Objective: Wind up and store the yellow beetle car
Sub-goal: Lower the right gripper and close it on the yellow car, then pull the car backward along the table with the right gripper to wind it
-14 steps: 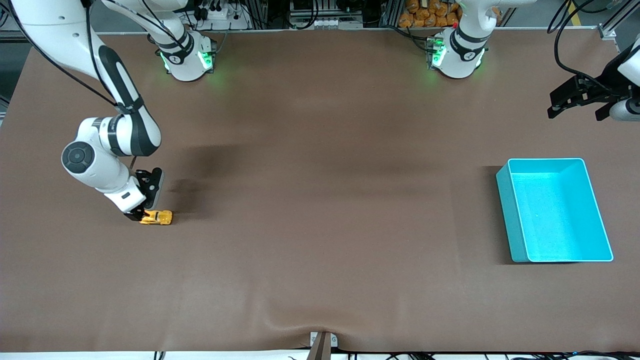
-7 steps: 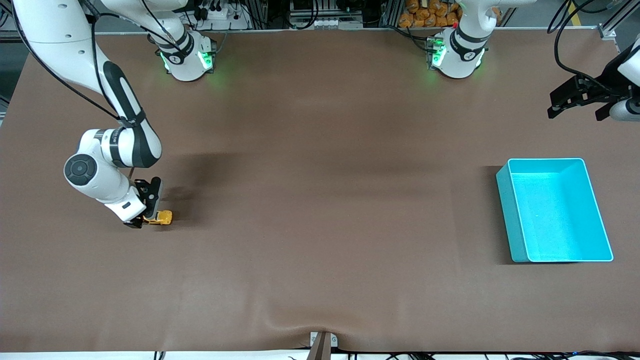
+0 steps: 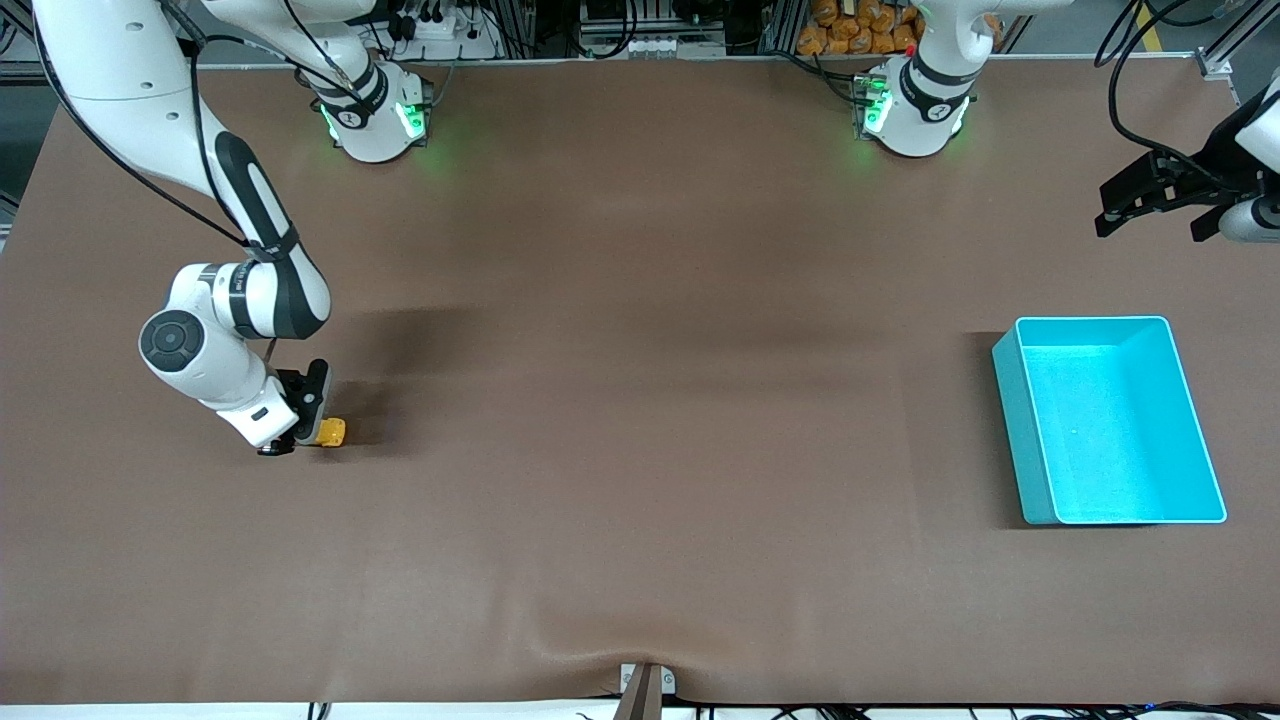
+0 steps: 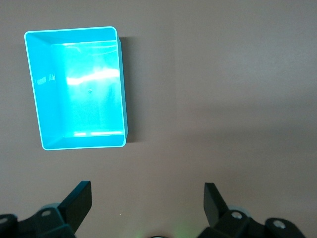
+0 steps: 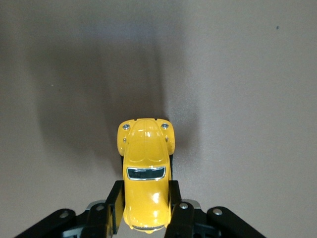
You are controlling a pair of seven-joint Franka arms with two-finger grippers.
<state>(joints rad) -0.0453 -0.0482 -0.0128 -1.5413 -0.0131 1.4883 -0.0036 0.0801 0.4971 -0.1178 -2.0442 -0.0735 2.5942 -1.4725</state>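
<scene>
Yellow and glossy, the yellow beetle car (image 5: 144, 173) sits on the brown matte table (image 3: 640, 450) toward the right arm's end. A second ago the right gripper (image 3: 300, 432) stood spread around its rear; now it has come lower and its black fingers (image 5: 115, 207) pinch the rounded body from both sides, hiding most of it from the front. The left gripper (image 4: 147, 204) waits spread wide, high above the table near the teal bin (image 3: 1195, 440), a smooth plastic rectangle.
</scene>
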